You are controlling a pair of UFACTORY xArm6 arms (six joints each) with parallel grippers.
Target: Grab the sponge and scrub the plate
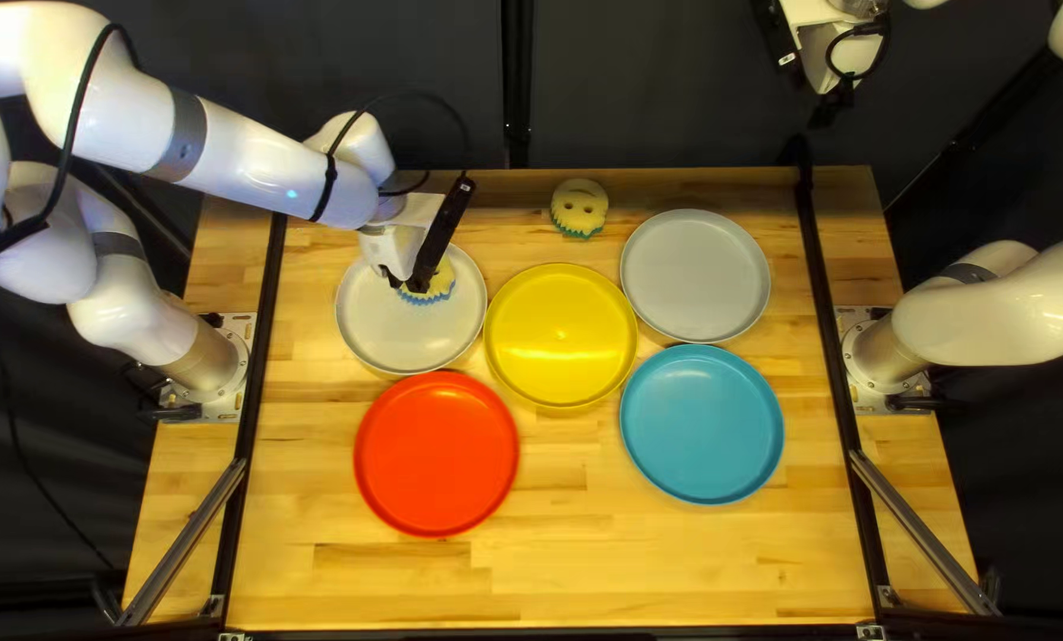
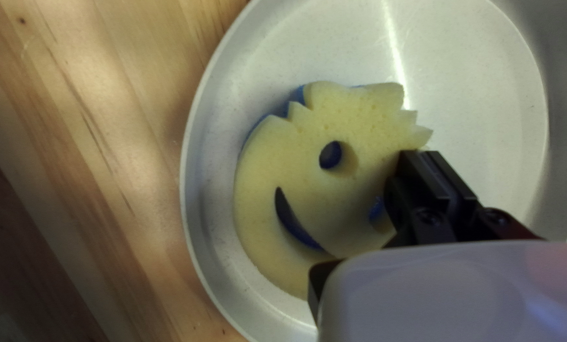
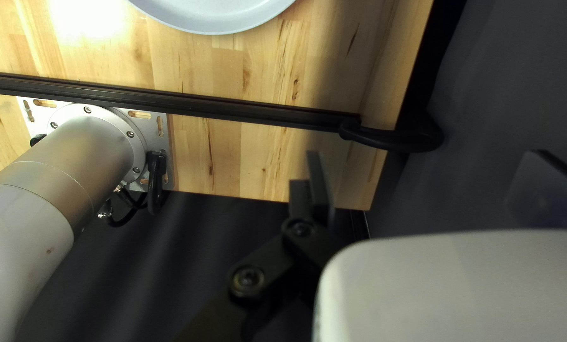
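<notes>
Left gripper (image 2: 424, 155) has its fingers clenched on the edge of the smiley sponge (image 2: 264, 164); right gripper (image 3: 428, 166) is released. Off-center pinch, so drag on the light gray plate (image 2: 479, 76) could twist it loose.

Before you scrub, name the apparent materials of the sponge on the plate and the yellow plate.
The sponge: likely matte foam, going by its fine pores. The yellow plate: probably smooth, glossy plastic, given its bright highlights, though glazed ceramic is possible.

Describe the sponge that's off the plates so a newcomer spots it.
From the yellow plate, look toward the table's far edge. There, on bare wood, lies a pale yellow smiley sponge with a teal fringe; its twin sits in a grey plate.
</notes>
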